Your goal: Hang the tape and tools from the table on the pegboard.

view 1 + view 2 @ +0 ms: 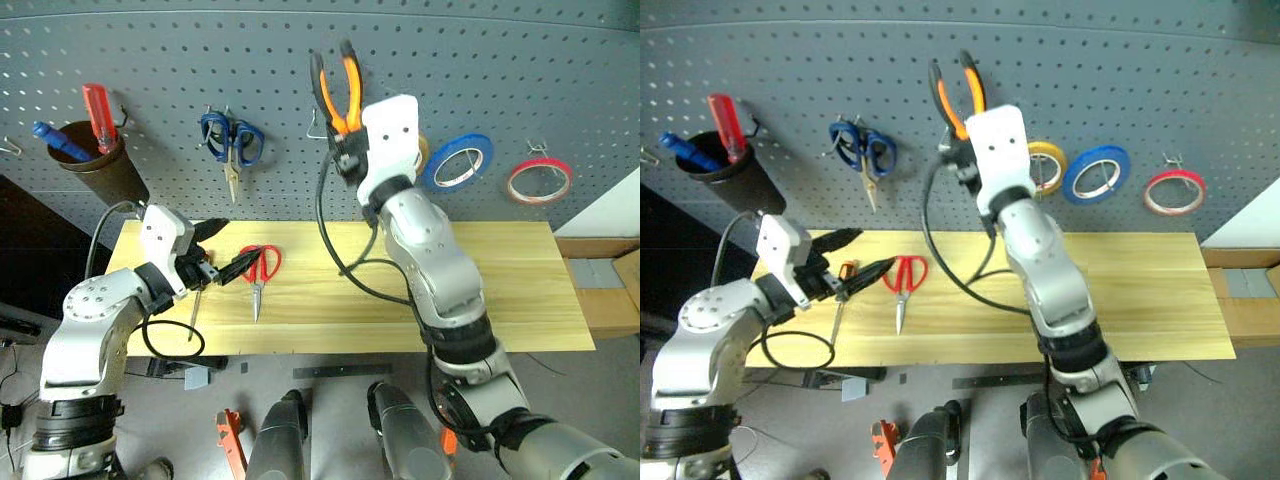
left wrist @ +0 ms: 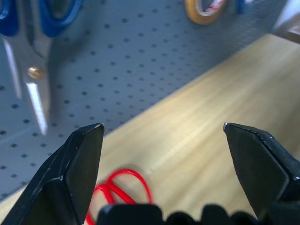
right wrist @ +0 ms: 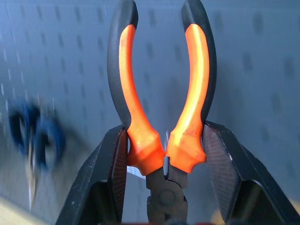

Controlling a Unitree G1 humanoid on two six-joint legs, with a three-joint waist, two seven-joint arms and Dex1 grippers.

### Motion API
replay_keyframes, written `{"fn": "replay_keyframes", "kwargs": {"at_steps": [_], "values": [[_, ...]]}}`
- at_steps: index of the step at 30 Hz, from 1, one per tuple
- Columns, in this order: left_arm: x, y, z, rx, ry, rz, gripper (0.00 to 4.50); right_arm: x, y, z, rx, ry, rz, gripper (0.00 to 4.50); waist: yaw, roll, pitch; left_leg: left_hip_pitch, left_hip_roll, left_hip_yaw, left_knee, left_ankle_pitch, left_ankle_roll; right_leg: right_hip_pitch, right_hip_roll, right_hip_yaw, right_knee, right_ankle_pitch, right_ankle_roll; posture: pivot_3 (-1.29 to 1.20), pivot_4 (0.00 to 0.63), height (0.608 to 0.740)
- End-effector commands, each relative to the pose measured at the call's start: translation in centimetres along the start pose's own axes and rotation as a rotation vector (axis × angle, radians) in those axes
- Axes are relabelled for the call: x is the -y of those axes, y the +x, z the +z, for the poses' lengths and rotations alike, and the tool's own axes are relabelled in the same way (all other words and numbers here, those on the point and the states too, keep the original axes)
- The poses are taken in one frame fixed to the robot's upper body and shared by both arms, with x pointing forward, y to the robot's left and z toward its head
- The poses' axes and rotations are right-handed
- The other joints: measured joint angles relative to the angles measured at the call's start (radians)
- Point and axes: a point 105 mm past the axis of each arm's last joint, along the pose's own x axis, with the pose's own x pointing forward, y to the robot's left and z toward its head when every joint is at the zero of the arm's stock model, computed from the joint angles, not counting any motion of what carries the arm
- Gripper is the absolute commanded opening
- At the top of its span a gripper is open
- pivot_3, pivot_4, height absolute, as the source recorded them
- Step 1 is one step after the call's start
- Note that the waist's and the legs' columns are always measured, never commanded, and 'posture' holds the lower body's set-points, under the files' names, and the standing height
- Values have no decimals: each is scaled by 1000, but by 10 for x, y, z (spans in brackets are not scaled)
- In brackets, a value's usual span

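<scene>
The right gripper [image 3: 164,154] is raised in front of the pegboard [image 1: 500,70], its two black fingers pinching the orange-and-black pliers [image 1: 336,92] at the base of the handles. The handles point up and splay apart, and the pliers' dark head sits down between the fingers. A bare metal hook [image 1: 317,128] juts from the board just beside the gripper.

The left gripper [image 1: 222,262] hangs low over the left end of the table [image 1: 520,290], pointing along the top with its jaws spread wide and nothing between them. Just past its fingertips lie the red-handled scissors [image 1: 258,272], flat on the wood near the left end, handles toward the back edge and blades toward the front edge. The slim screwdriver [image 1: 840,300] lies partly under that gripper, closer to the left edge; its handle is mostly hidden, so its colours are hard to make out.

On the board, the blue-handled scissors [image 1: 231,142] hang blades down above the table's left half. A dark cup [image 1: 98,160] at the far left holds a red-handled tool [image 1: 99,117] and a blue one [image 1: 58,141]. Right of the raised arm hang a yellow roll [image 1: 1045,168], a blue roll [image 1: 458,162] and the red ring of tape [image 1: 540,180], already on its hook above the table's right end.
</scene>
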Motion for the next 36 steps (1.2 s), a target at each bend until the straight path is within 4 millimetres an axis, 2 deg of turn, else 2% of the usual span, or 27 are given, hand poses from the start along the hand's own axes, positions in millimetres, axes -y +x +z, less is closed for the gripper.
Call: {"fn": "replay_keyframes", "kwargs": {"at_steps": [1,6,13,20,28,31,36], "values": [[5,-6,18,39,28,-33,4387,-5,12,32,145,14,2,1866,3,-3,-4,0,0,0,0,0,0,0,0,0,0,0,-1,36,209,740],[6,-2,19,43,29,-36,4387,-4,28,29,176,-3,2,1866,18,-7,-10,0,0,-1,-1,1,-2,0,0,-2,0,2,-3,53,207,740],[9,10,21,60,48,-50,4387,4,36,-9,161,-126,26,1865,33,-8,-10,0,1,2,-1,2,-3,0,2,-4,0,2,-4,65,211,740],[10,13,24,72,52,-55,4387,11,41,-14,179,-159,20,1865,37,-8,-10,0,1,2,0,5,-6,0,4,-5,1,5,-8,70,215,740],[9,12,28,88,46,-55,4387,9,43,9,169,8,27,1865,44,-8,-10,0,7,0,0,7,-7,0,6,-8,2,6,-10,63,213,740],[10,15,30,98,45,-59,4387,13,45,16,186,12,6,1865,45,-8,-10,0,8,0,-1,7,-7,0,6,-9,1,6,-10,59,213,740],[13,22,31,107,46,-77,4387,21,49,11,184,-27,-28,1864,49,-8,-10,0,8,1,-1,7,-7,0,7,-9,1,6,-10,60,215,740]]}}
